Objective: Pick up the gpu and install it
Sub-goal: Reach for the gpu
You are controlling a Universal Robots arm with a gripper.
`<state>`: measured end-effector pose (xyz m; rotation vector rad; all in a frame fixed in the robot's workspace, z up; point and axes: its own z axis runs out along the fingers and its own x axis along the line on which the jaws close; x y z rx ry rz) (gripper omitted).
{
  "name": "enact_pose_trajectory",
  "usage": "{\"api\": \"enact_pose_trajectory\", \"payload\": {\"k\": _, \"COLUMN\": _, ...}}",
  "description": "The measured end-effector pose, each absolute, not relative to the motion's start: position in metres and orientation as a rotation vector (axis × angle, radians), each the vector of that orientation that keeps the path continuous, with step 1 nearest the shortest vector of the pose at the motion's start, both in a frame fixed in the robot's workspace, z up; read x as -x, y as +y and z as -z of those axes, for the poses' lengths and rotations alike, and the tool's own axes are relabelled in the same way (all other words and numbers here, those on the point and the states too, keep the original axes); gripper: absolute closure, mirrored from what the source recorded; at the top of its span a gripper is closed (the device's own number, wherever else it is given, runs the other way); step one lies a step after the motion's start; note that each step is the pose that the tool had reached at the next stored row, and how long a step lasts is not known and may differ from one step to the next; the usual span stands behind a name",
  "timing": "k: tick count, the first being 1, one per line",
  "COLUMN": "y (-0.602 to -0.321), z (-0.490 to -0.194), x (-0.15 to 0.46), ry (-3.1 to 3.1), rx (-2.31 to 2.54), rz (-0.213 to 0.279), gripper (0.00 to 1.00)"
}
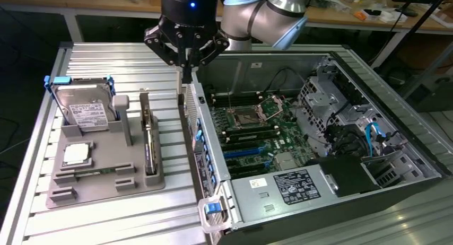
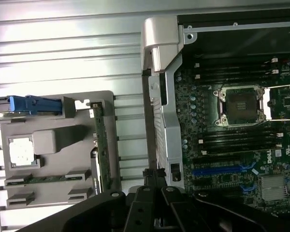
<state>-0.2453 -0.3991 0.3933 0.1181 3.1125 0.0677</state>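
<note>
Closed claw (image 2: pixel 153 173) over case wall (image 2: pixel 166 121); Dell motherboard (image 2: pixel 232 159)

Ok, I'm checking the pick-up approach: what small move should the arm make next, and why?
Probably shift toward the exterior view's left until it is above the gpu. The gripper hangs over the computer case's side wall with jaws shut, seemingly empty, while the gpu stands edge-on in the grey holder.
</note>
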Motion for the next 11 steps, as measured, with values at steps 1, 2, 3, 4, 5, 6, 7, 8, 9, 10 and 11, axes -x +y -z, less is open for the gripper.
{"api": "enact_pose_trajectory", "payload": {"k": 1, "y": -0.399, "z": -0.393, "x": 0.248, "ry": 3.112, "rx": -0.118, "rz": -0.068, "gripper": 0.89}}
{"api": "enact_pose_trajectory", "payload": {"k": 2, "y": -0.399, "z": -0.393, "x": 0.251, "ry": 3.112, "rx": -0.118, "rz": -0.068, "gripper": 0.89}}
{"api": "enact_pose_trajectory", "payload": {"k": 3, "y": -0.399, "z": -0.393, "x": 0.253, "ry": 3.112, "rx": -0.118, "rz": -0.068, "gripper": 0.89}}
{"api": "enact_pose_trajectory", "payload": {"k": 4, "y": -0.399, "z": -0.393, "x": 0.256, "ry": 3.113, "rx": -0.118, "rz": -0.068, "gripper": 0.89}}
{"api": "enact_pose_trajectory", "payload": {"k": 5, "y": -0.399, "z": -0.393, "x": 0.259, "ry": 3.112, "rx": -0.118, "rz": -0.068, "gripper": 0.89}}
{"api": "enact_pose_trajectory", "payload": {"k": 6, "y": -0.399, "z": -0.393, "x": 0.262, "ry": 3.112, "rx": -0.118, "rz": -0.068, "gripper": 0.89}}
{"api": "enact_pose_trajectory", "payload": {"k": 7, "y": -0.399, "z": -0.393, "x": 0.266, "ry": 3.113, "rx": -0.118, "rz": -0.068, "gripper": 0.89}}
{"api": "enact_pose_trajectory", "payload": {"k": 8, "y": -0.399, "z": -0.393, "x": 0.269, "ry": 3.112, "rx": -0.118, "rz": -0.068, "gripper": 0.89}}
{"api": "enact_pose_trajectory", "payload": {"k": 9, "y": -0.399, "z": -0.393, "x": 0.272, "ry": 3.112, "rx": -0.118, "rz": -0.068, "gripper": 0.89}}
{"api": "enact_pose_trajectory", "payload": {"k": 10, "y": -0.399, "z": -0.393, "x": 0.275, "ry": 3.112, "rx": -0.118, "rz": -0.068, "gripper": 0.89}}
{"api": "enact_pose_trajectory", "payload": {"k": 11, "y": -0.399, "z": -0.393, "x": 0.278, "ry": 3.113, "rx": -0.118, "rz": -0.068, "gripper": 0.89}}
